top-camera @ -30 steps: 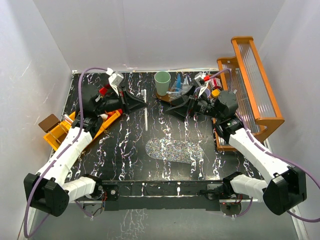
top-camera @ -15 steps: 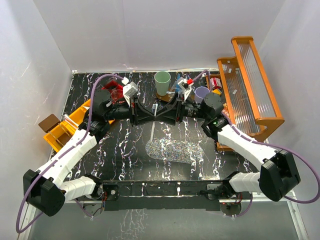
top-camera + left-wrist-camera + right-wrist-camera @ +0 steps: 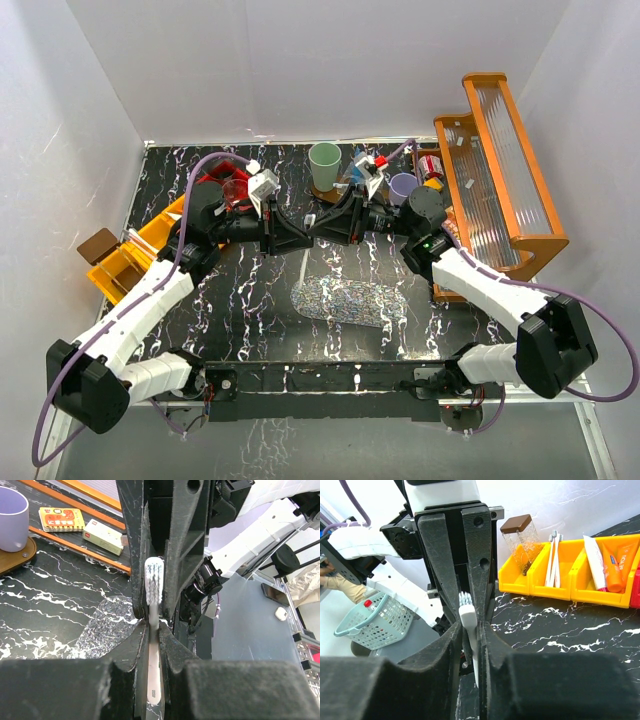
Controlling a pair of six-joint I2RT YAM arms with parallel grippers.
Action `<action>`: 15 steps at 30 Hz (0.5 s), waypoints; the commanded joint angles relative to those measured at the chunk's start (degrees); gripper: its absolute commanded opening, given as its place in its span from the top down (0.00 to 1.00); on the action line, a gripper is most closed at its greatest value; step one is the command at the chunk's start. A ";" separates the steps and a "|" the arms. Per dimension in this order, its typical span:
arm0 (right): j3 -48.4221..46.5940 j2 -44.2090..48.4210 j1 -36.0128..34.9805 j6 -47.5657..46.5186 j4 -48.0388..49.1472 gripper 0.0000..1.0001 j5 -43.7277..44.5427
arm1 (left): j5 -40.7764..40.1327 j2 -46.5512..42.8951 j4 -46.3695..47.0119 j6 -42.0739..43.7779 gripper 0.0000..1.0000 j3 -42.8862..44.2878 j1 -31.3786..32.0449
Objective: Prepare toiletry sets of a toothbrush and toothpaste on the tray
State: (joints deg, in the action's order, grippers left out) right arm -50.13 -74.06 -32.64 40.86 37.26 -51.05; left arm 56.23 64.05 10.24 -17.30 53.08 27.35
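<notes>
My two grippers meet tip to tip over the middle of the table. The left gripper [image 3: 297, 238] [image 3: 154, 630] is shut on the handle of a slim pale toothbrush [image 3: 154, 645]. Its bristle head [image 3: 154, 575] [image 3: 468, 611] sits between the fingers of my right gripper [image 3: 322, 228] [image 3: 471, 630], which are closed against it. A green cup [image 3: 324, 159] and a lilac cup [image 3: 403, 187] [image 3: 11, 517] stand on round coasters at the back. Toothpaste tubes [image 3: 616, 562] lie in a yellow bin [image 3: 560, 582]. The orange-framed tray [image 3: 505, 170] is at the right.
Yellow bins [image 3: 118, 265] at the left edge also hold spare toothbrushes [image 3: 552, 555] and a brown-lidded clear jar [image 3: 521, 542]. A glittery oval mat [image 3: 347, 301] lies in front of the grippers. Small boxes [image 3: 102, 536] rest by the tray's rail. A red basket [image 3: 222, 181] sits behind the left arm.
Both arms moved a short way inward and met at the centre. The right gripper's jaws went from wide open to closed on the toothbrush head; the left kept its hold.
</notes>
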 commanded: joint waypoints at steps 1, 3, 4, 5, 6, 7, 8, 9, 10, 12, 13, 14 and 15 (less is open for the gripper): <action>-2.01 -0.29 -0.37 0.30 4.68 0.93 -1.16 | 1.90 -1.84 0.06 1.42 1.00 0.17 0.33; -1.98 -0.12 -0.40 -0.46 4.78 1.00 -1.59 | 2.04 -1.98 -0.63 1.94 1.00 0.44 0.34; -1.87 0.33 -0.39 -1.45 4.61 1.00 -1.82 | 1.81 -1.99 -1.97 2.83 1.00 0.96 0.33; -1.68 0.97 -0.28 -3.39 3.60 1.00 -2.08 | 0.80 -2.05 -4.12 3.98 0.98 1.86 0.33; -1.59 2.00 -0.28 -6.53 1.83 1.00 -2.04 | -0.79 -2.21 -6.14 4.98 0.86 2.42 0.29; -1.62 3.37 -0.25 -10.64 -1.17 1.00 -1.89 | -2.40 -2.69 -7.80 5.84 0.72 2.68 0.33; -1.69 4.83 -0.20 -16.10 -4.41 1.00 -1.26 | -3.69 -3.34 -8.87 6.83 0.59 2.65 0.29; -1.66 6.49 -0.22 -21.20 -8.41 1.00 0.18 | -5.42 -4.19 -9.93 7.85 0.51 2.64 0.33; -1.57 7.94 -0.19 -26.35 -12.21 1.00 3.45 | -7.49 -5.13 -10.80 8.64 0.45 2.40 0.26; -1.37 10.75 -0.19 -34.91 -18.15 1.00 8.92 | -13.17 -7.36 -12.81 10.53 0.37 2.21 0.27; -1.43 11.95 -0.15 -38.51 -20.55 1.00 12.45 | -16.49 -8.57 -13.67 11.51 0.34 2.25 0.27; -1.29 13.09 -0.21 -40.61 -22.06 1.00 17.26 | -20.49 -9.73 -14.27 12.06 0.32 2.29 0.25; -0.78 14.21 -0.19 -41.99 -22.73 1.00 22.66 | -24.68 -11.17 -14.82 12.45 0.31 2.36 0.22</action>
State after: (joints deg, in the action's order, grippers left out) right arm -50.11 -64.97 -32.64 15.38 22.22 -45.12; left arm 45.89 58.85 -0.80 -9.61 53.63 27.55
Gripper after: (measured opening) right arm 0.047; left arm 0.666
